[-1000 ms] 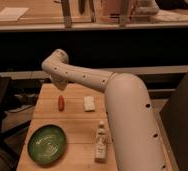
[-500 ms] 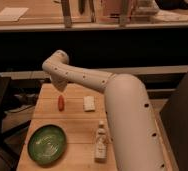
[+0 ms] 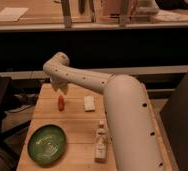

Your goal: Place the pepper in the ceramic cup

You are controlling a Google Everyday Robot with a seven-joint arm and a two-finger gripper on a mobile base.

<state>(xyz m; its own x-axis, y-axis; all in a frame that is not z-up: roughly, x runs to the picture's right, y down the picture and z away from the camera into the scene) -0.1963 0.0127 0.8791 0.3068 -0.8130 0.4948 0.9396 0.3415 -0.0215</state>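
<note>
Jaws cannot be read as parted or closed: the gripper (image 3: 62,89) shows only as a pale shape hanging under the bent wrist of the white arm (image 3: 122,107), over the far part of the wooden table (image 3: 79,125).

Directly beneath the jaws is the pepper (image 3: 61,103), a small red-orange piece on the wood with its long axis running away from the camera. Its top end is well below the gripper, and the two do not touch.

Level with the pepper, and off to the side of the jaws where the arm's thick body runs, a white block (image 3: 89,103) lies flat, apart from the pepper.

Nearer the camera than the jaws, on that same side, a clear bottle (image 3: 101,142) with a pale cap lies on its side just beside the arm's body.

Nearer the camera on the opposite side from the bottle, well apart from the jaws, a green plate (image 3: 47,145) sits by the table's front corner.
</note>
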